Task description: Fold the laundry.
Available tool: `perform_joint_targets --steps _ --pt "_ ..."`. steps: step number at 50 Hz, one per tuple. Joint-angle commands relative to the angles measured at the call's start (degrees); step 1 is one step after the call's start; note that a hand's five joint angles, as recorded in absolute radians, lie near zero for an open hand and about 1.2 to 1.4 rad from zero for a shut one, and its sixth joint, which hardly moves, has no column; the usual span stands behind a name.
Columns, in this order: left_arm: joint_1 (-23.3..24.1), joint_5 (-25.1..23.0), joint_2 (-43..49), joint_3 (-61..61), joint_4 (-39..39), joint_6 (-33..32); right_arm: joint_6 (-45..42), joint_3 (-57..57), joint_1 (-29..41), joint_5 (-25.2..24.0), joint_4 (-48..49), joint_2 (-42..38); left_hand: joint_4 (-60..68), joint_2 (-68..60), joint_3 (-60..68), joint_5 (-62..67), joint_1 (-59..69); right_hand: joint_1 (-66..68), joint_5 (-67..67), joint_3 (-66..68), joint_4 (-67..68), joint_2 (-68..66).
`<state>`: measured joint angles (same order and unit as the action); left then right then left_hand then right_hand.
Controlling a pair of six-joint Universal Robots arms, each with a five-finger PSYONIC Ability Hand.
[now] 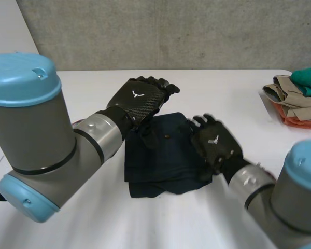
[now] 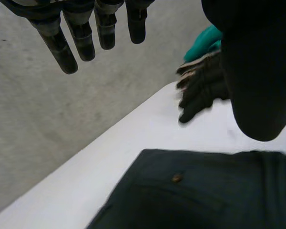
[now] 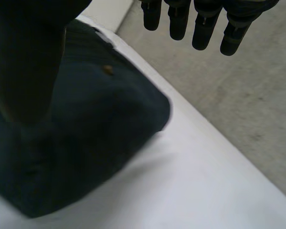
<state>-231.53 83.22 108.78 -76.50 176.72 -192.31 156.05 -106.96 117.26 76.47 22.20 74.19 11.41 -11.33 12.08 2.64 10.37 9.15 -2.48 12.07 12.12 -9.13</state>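
A folded dark navy garment (image 1: 163,161) with a small button lies on the white table (image 1: 93,218) in the middle. My left hand (image 1: 140,98) hovers over its far left corner, fingers straight and holding nothing. My right hand (image 1: 215,142) is above the garment's right edge, fingers relaxed and empty. In the left wrist view the garment (image 2: 205,191) lies below my left hand's fingers (image 2: 81,43), and my right hand (image 2: 200,88) shows beyond it. Under my right hand's fingers (image 3: 205,28) in the right wrist view is the garment (image 3: 86,133).
A stack of folded clothes (image 1: 298,98), teal on top, then beige and orange, sits at the table's far right edge. A grey wall (image 1: 171,31) runs behind the table. Bare table lies in front of and left of the garment.
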Motion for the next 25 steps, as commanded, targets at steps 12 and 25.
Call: perform_joint_targets --steps 12,25 --pt "-2.26 -5.61 0.64 -1.1 -0.06 6.07 -2.33 -0.62 5.53 -1.77 19.37 -16.7 0.83 -0.91 0.16 -0.4 1.86 0.85 2.48 -2.07 -2.12 -0.87" --pt "-2.26 -5.7 0.64 -1.37 0.02 6.07 -5.06 9.13 5.53 -1.06 19.46 -22.51 0.83 -0.91 0.16 -0.4 1.86 7.32 -3.99 4.4 4.35 -7.33"
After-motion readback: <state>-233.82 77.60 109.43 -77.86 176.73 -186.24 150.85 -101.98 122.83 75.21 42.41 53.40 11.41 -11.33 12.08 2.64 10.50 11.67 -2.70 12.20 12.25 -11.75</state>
